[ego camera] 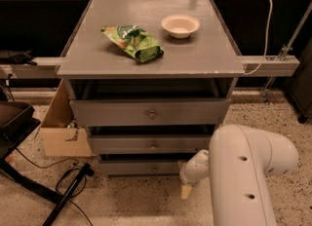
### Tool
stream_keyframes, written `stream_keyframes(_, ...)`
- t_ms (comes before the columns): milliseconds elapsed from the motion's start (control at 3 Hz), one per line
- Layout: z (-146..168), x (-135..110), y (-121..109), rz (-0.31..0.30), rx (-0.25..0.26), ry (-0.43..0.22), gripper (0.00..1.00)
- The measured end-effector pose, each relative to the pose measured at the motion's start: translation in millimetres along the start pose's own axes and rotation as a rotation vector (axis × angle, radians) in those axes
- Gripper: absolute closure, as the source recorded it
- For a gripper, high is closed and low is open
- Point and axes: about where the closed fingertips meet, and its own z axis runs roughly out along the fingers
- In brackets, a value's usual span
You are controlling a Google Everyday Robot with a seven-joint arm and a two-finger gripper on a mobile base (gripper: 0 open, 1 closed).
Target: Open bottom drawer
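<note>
While the bottom drawer (131,167) sits lowest in the grey cabinet (204,49), the claw (186,190) hangs near the floor just beside its right end; it is open.

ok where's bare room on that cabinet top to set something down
Bare: the front strip of the grey cabinet top, ahead of the crinkled green snack bag and round white bowl. Crowded: by the shallow grey bottom drawer, where the gripper hangs.

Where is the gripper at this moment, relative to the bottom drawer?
In the camera view, the gripper hangs low near the floor, beside the right end of the bottom drawer, right of its knob.
</note>
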Motion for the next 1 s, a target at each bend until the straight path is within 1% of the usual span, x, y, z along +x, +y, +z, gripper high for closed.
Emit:
stream_keyframes(333, 7, 3, -16, -0.026, 0.019, 0.019, 0.00)
stream_keyframes(667, 20, 7, -35, -0.047, 0.025, 0.074, 0.00)
stream_keyframes(1000, 36, 9, -50, -0.045, 0.033, 0.126, 0.00)
